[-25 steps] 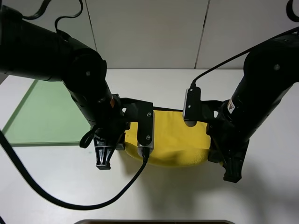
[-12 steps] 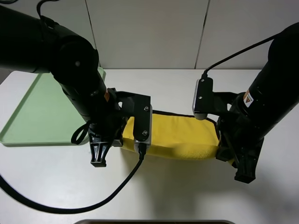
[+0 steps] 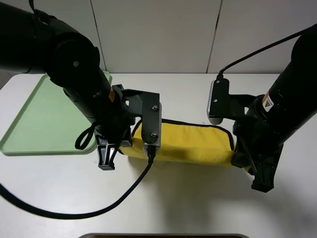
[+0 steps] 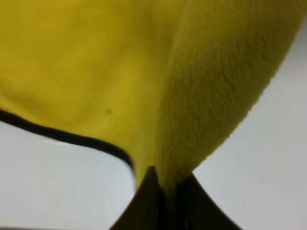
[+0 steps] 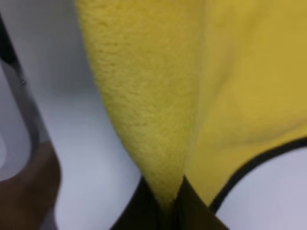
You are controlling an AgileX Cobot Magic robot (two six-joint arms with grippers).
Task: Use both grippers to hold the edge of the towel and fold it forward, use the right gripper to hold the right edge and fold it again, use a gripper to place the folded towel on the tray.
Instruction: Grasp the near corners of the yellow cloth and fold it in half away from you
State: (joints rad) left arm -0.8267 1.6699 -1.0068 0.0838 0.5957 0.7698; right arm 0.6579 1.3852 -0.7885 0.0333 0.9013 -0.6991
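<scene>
left end effector (image 4: 165, 201) and right end effector (image 5: 165, 203) have carried the held side further toward the far edge of the tabletop (image 3: 188, 198). i see each clamped on one end of the towel (image 3: 190, 144), now a narrower doubled band mid-tabletop. tray (image 3: 44, 119) at the left edge.

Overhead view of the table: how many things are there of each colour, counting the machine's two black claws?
Yellow: 1, the bright-yellow plush towel
Green: 1, the pale-green rectangular plastic tray
Black: 2, the left gripper and the right gripper, each pinching an end of the towel
Total: 4
</scene>
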